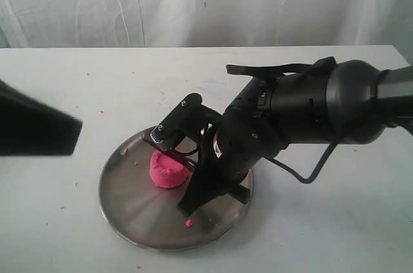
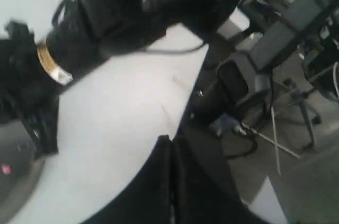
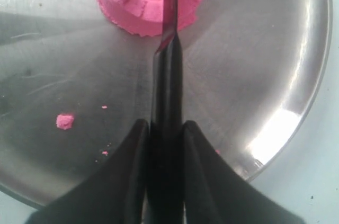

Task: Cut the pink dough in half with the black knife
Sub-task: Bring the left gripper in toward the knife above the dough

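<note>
Squarely over pink dough [image 3: 132,1], black knife [image 3: 168,75] in right tool [image 3: 164,131].

Steel plate [image 1: 129,221] on table [image 1: 64,79], toward the near edge. On the plate, left of centre: dough [image 1: 168,171]. The knife [image 3: 168,86] sits between the fingers of the right gripper [image 3: 165,128], with its blade lying across the dough's middle. One crumb [image 1: 189,223] on the plate by the front rim, apart from the dough. Left of the plate, off it: left arm [image 1: 32,128].
</note>
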You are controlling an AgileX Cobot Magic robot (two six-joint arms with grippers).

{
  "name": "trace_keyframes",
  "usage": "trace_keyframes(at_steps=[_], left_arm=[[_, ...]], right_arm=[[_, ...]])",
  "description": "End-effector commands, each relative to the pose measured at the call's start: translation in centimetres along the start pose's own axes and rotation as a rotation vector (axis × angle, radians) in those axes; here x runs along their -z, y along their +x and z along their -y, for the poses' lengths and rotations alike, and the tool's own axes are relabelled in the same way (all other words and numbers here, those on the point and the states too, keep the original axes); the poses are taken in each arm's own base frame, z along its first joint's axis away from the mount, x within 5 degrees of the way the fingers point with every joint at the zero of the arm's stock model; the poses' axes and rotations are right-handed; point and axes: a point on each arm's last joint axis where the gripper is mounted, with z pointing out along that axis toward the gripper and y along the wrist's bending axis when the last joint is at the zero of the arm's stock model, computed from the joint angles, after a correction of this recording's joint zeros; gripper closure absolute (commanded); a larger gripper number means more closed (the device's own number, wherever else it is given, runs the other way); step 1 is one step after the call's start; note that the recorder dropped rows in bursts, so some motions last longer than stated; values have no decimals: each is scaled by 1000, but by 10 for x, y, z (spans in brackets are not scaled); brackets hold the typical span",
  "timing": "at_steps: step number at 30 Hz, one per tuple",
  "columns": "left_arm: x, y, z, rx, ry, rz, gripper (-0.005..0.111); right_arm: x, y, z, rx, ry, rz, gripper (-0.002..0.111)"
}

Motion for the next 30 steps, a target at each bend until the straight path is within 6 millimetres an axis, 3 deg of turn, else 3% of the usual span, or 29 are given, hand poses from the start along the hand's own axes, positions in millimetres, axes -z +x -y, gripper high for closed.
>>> trace_keyframes(at_steps=[1,5,12,21,25,30], left_arm=[[10,-29,-12,5,-214,206,107],[7,-37,-53,111,-317,78,107],[4,-29,-150,292,-287,-16,107],[-41,-4,-237,382,-116,31,107],[-54,6,-258,417,-63,66,107],[-80,15,-265,397,-30,32,107]], right_arm=[[0,1,-1,6,-4,-8,102],[0,3,-1,6,-4,-22,102],[0,3,-1,6,-4,-22,102],[-1,3,-2,-7,-12,-25,102],[-3,2,-3,-6,-15,-19,102],[-14,4,-4,-5,-21,-43,102]])
